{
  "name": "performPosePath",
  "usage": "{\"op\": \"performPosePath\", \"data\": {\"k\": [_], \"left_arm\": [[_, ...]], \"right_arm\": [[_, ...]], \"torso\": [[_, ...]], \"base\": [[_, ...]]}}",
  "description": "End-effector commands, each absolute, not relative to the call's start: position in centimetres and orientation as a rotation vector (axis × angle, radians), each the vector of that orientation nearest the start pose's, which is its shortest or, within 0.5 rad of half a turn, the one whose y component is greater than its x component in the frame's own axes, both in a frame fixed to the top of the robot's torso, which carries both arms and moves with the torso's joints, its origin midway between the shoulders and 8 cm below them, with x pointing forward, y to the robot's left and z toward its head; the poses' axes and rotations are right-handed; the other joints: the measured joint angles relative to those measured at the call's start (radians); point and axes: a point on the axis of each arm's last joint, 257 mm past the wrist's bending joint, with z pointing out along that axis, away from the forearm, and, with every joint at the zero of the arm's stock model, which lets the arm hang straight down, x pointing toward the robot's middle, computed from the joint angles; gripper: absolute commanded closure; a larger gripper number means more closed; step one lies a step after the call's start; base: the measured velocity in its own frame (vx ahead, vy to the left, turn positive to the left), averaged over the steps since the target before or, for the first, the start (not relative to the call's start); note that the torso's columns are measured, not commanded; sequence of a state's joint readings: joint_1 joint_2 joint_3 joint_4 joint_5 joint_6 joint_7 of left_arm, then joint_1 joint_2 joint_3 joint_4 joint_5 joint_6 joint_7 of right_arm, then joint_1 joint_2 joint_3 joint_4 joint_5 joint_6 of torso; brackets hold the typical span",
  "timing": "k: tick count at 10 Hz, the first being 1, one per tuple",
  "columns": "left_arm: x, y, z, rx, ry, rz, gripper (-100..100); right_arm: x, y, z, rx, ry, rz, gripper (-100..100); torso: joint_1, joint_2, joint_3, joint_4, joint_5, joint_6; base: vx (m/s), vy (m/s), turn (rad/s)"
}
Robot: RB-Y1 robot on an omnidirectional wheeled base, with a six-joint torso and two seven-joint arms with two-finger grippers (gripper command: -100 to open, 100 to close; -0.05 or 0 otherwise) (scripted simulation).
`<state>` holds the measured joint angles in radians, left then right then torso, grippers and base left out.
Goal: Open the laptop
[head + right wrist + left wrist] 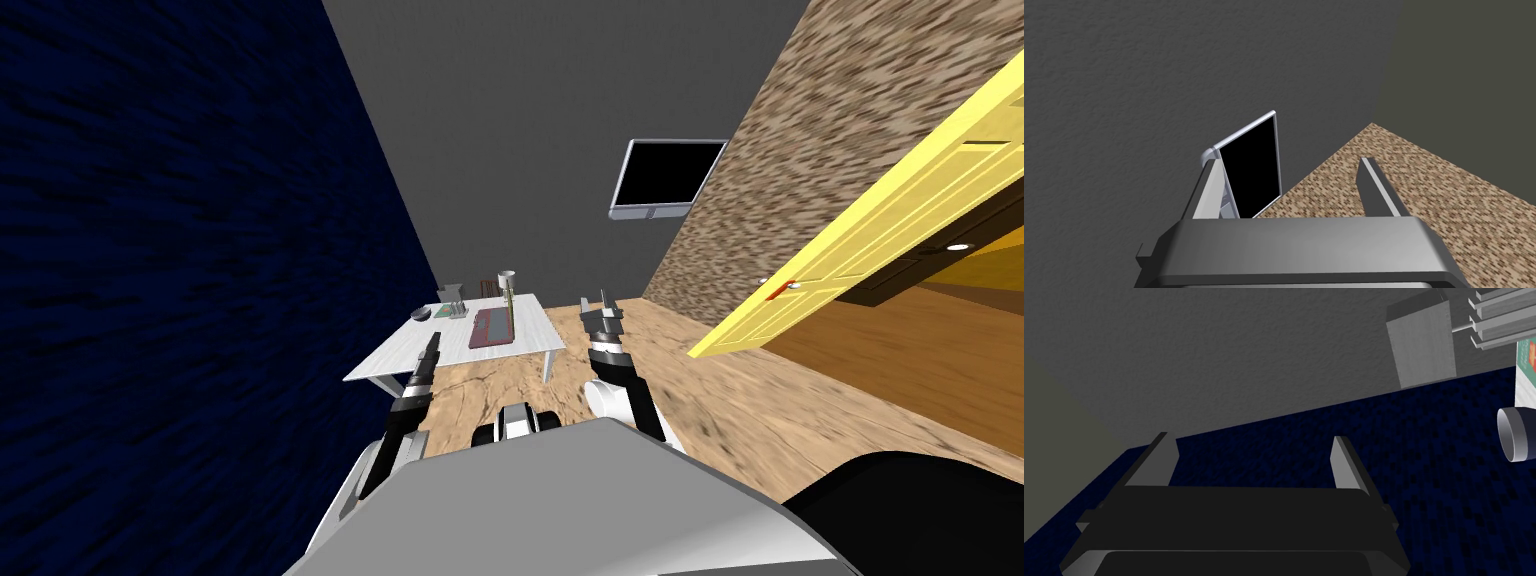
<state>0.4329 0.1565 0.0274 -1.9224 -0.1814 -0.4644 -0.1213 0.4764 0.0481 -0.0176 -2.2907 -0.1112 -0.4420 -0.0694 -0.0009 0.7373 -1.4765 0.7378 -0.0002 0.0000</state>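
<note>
- Reddish laptop (492, 327) on the white table (398, 360), well ahead.
- Both the left gripper (432, 345) and right gripper (603, 305) are spread apart.
- I'd roll closer first, then pry it open gently.

1. No word, number or brand can be read anywhere in these views.
2. A white printed card (1525, 373) in the left wrist view carries orange-red and green marks. Any lettering on it is too blurred to read.
3. At the far left of the worktop (400, 355), a small printed sheet (447, 312) shows teal and orange patches, too small to read.
</note>
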Motion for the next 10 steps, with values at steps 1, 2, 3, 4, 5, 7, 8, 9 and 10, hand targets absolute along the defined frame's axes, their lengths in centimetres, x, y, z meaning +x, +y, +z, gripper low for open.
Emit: {"op": "performPosePath", "data": {"k": [1, 2, 3, 4, 5, 7, 8, 9, 10], "left_arm": [[41.2, 28.7, -15.2, -0.58, 1.14, -0.915, -100], [41.2, 28.7, -15.5, -0.584, 1.145, -0.913, -100], [41.5, 28.9, -16.5, -0.58, 1.163, -0.891, -100], [41.7, 29.1, -17.6, -0.577, 1.182, -0.87, -100], [42.0, 29.3, -18.4, -0.57, 1.197, -0.85, -100], [42.2, 29.5, -19.7, -0.571, 1.22, -0.828, -100], [42.4, 29.6, -20.8, -0.568, 1.239, -0.808, -100], [42.6, 29.7, -21.6, -0.563, 1.254, -0.789, -100], [42.6, 29.8, -21.9, -0.566, 1.258, -0.788, -100]], "right_arm": [[34.9, -30.1, 2.5, 0.802, 0.493, 1.423, 0], [34.9, -30.1, 2.5, 0.802, 0.493, 1.423, 0], [34.9, -30.1, 2.5, 0.802, 0.494, 1.423, 0], [34.9, -30.1, 2.5, 0.802, 0.494, 1.423, 0], [34.9, -30.1, 2.5, 0.802, 0.494, 1.423, 0], [34.9, -30.1, 2.5, 0.802, 0.494, 1.423, 0], [34.9, -30.1, 2.5, 0.802, 0.494, 1.423, 0], [34.9, -30.1, 2.5, 0.802, 0.494, 1.423, 0], [34.9, -30.1, 2.5, 0.802, 0.493, 1.423, 0]], "torso": [[0.0, 0.001, 0.0, 0.0, 0.0, 0.0], [0.0, 0.001, 0.001, 0.0, 0.0, 0.0], [0.004, 0.003, 0.001, 0.001, 0.001, 0.0], [0.004, 0.001, 0.001, 0.0, 0.001, 0.0], [0.001, 0.0, 0.0, 0.0, 0.0, 0.0], [0.001, 0.001, 0.001, 0.0, 0.0, 0.0], [0.001, 0.001, 0.001, 0.0, 0.0, 0.0], [0.0, 0.0, 0.0, 0.0, 0.0, 0.0], [-0.002, 0.0, 0.0, 0.0, 0.0, 0.0]], "base": [[0.066, -0.17, 0.005], [0.041, -0.102, 0.005], [0.052, -0.078, -0.003], [0.068, -0.114, 0.002], [0.066, -0.129, 0.007], [0.042, -0.098, 0.002], [0.066, -0.13, 0.003], [0.07, -0.158, 0.003], [0.052, -0.111, 0.008]]}}
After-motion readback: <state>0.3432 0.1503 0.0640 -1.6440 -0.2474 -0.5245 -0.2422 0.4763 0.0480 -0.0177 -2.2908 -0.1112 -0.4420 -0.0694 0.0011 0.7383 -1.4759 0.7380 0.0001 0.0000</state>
